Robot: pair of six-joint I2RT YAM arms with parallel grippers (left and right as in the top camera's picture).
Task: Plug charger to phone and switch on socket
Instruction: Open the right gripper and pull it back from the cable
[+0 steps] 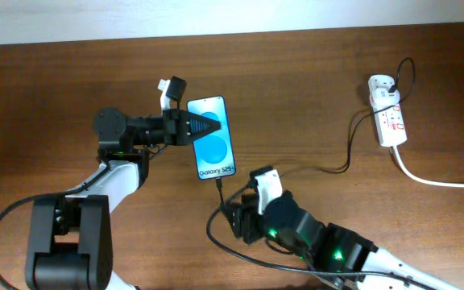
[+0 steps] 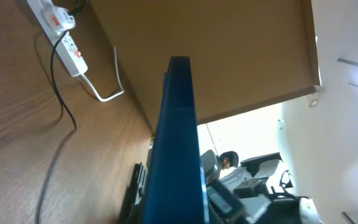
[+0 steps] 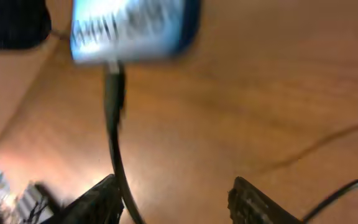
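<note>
Right gripper (image 3: 173, 196) jaws apart, charger (image 3: 112, 93) passing loose between, tip looks seated in phone (image 1: 216, 153) lower end. Left gripper (image 1: 208, 126) clamps phone mid-table. Close on plug and push it further into phone; then switch on socket (image 1: 389, 119), far right.

A brown wooden bench (image 1: 312, 72) is seen; the white socket (image 1: 387, 117) is laid near its right end, with the thin black charger (image 1: 351, 145) and a white cord (image 1: 433, 179) trailed across it.
</note>
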